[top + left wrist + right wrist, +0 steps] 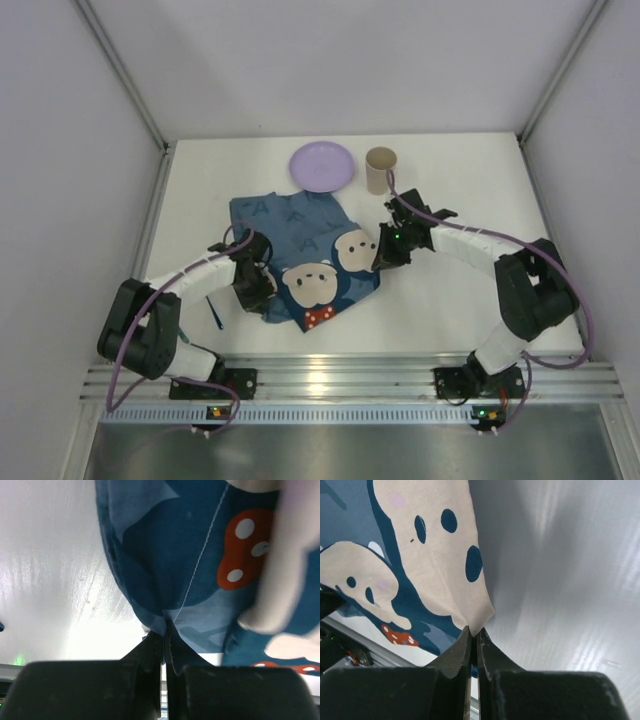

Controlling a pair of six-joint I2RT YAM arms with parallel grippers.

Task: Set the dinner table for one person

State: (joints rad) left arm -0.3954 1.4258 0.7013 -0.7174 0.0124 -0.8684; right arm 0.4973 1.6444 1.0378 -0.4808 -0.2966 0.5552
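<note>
Now, left gripper point(165, 632) clamped on the near edge of the blue cloth point(290, 225), right gripper point(474, 630) pinching its right corner, cloth rumpled mid white table point(450, 310), purple plate point(322, 166) and cup point(381, 170) behind.

**Blues, Cream and Red Against White**

The placemat point(292, 228) is deep blue with paler blue shapes. It is printed with cream cartoon bear faces that have dark blue eyes and faint pink cheeks, plus red patches dotted white. The plate point(322, 166) is plain lilac and the cup point(381, 168) plain beige. The table point(450, 300) is white, its rail point(340, 380) silver. The cables point(470, 232) are purple.
</note>
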